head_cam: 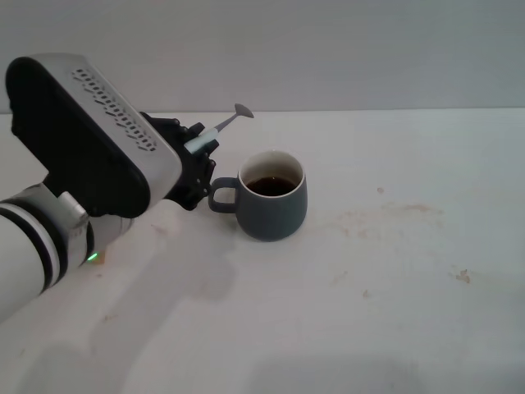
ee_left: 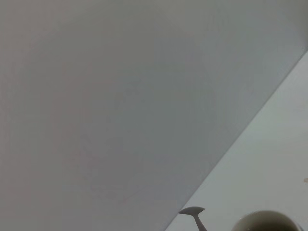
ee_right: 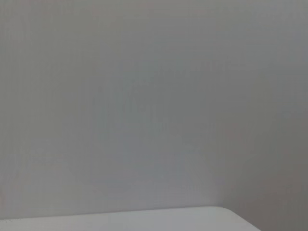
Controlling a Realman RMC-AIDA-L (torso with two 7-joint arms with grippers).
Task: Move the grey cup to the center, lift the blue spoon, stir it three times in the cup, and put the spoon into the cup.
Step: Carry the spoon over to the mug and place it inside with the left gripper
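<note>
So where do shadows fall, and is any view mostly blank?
Head view: soft shadow of the left gripper and its arm on the table, in front of the arm. Left wrist view: mostly wall; spoon and cup at the edge. Right wrist view: almost all wall.

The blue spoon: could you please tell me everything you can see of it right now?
The slim spoon with a pale blue handle and grey metal shaft is held off the table in the left gripper, which is closed on the handle. It tilts upward, its small oval bowl highest, up and to the left of the squat blue-grey ceramic cup of dark liquid. It is not yet in the cup and touches only the gripper.
</note>
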